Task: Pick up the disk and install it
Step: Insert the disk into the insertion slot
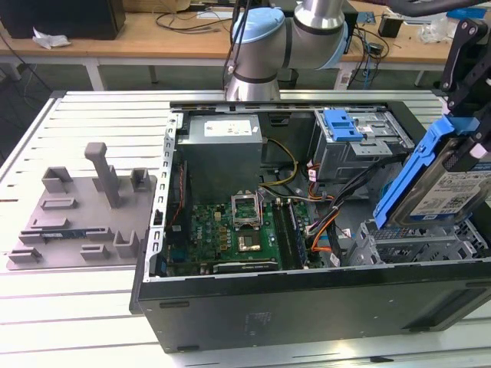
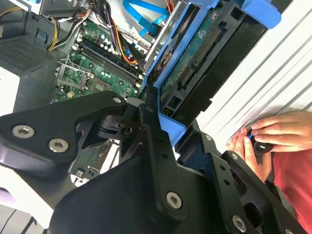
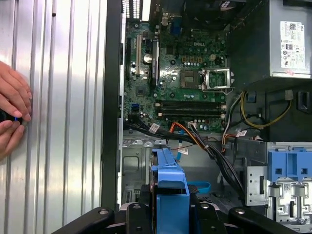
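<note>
The disk [image 1: 443, 188] is a silver hard drive with a white-and-blue label in a blue carrier frame. It hangs tilted over the front corner of the open computer case [image 1: 307, 307], on the exterior view's right. My gripper [image 1: 469, 146] holds it from above. Just below it sits a grey metal drive bay [image 1: 414, 249]. In the second wrist view the disk's green circuit side [image 2: 200, 53] faces the camera, with the gripper [image 2: 173, 134] holding the blue frame. In the first wrist view the frame's blue edge [image 3: 170, 187] stands between the black fingers [image 3: 141, 207].
A second grey drive cage [image 1: 364, 149] with a separate blue bracket [image 1: 341, 124] stands at the case's front. The motherboard [image 1: 230, 238], power supply [image 1: 222, 146] and loose cables [image 1: 322, 207] lie inside. A grey fixture tray [image 1: 77, 215] sits at the exterior view's left. A person's hands [image 2: 273, 131] rest on the slatted table.
</note>
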